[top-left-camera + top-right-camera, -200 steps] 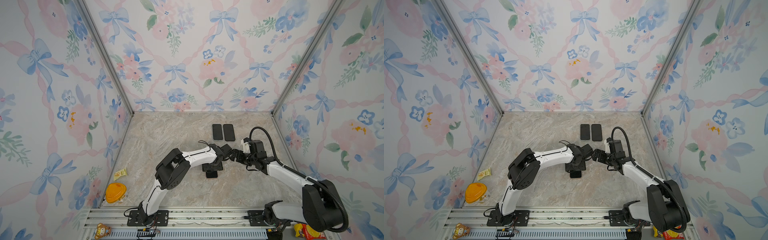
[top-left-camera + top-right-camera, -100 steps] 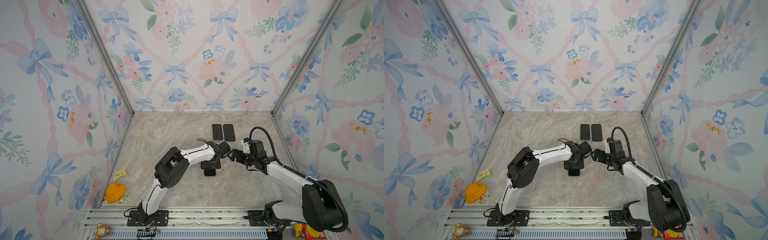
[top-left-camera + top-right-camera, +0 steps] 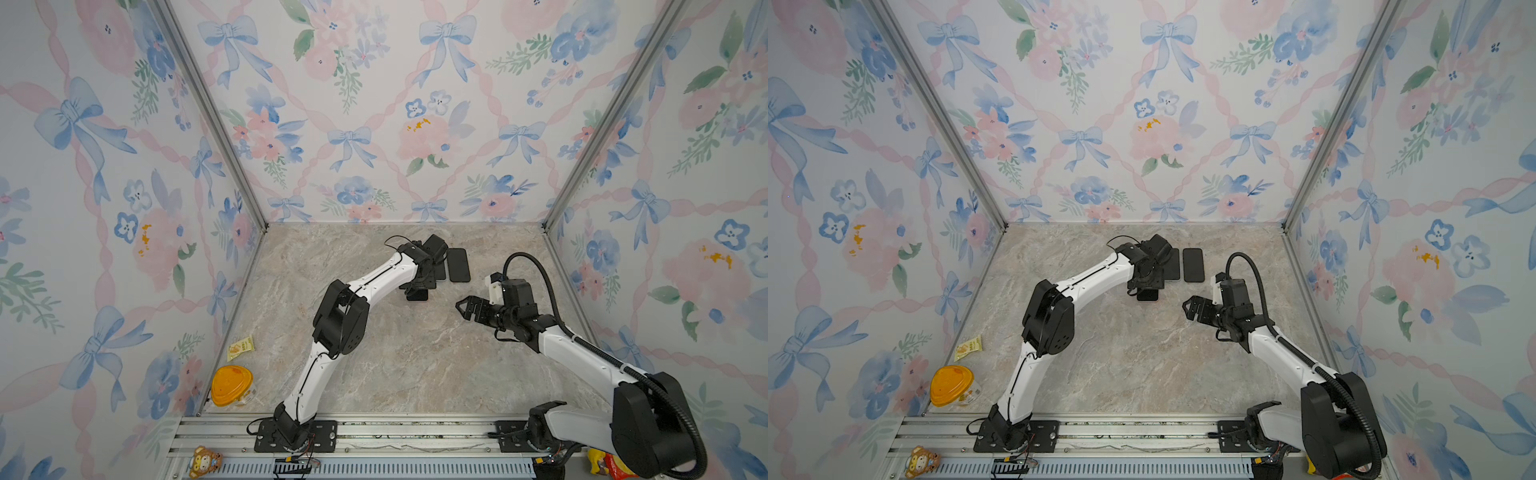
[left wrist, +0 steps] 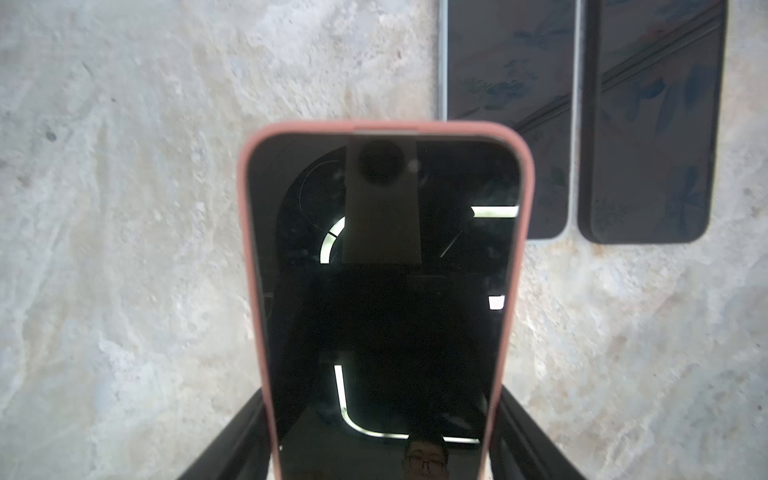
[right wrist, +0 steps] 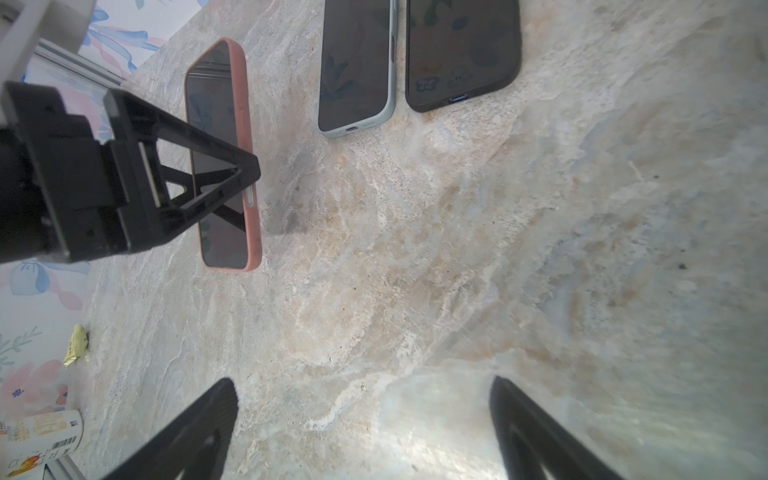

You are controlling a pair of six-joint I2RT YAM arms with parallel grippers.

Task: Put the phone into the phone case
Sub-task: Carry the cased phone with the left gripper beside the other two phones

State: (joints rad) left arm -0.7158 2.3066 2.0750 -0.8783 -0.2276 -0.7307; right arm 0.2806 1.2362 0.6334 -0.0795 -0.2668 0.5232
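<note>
A dark-screened phone [image 4: 382, 291] sits inside a pink phone case [image 4: 249, 249], screen up. My left gripper [image 4: 382, 419] is shut on it, one finger against each long side of the case. In both top views the cased phone [image 3: 417, 296] [image 3: 1147, 296] pokes out under the left gripper [image 3: 417, 284], low over the marble table; whether it touches the table I cannot tell. The right wrist view shows the pink case [image 5: 249, 166] from the side with a left finger on it. My right gripper [image 3: 463, 309] [image 5: 361, 415] hangs open and holds nothing, to the right of the phone.
Two more phones lie side by side at the back, one blue-cased [image 5: 357, 62] and one black-cased [image 3: 458, 264] [image 5: 461, 50]. An orange-lidded jar [image 3: 231, 385] and a yellow packet [image 3: 240, 347] sit at the front left. Floral walls close in three sides.
My left gripper has carried the cased phone away from the front, up close to the two phones at the back. The right gripper has barely moved.
</note>
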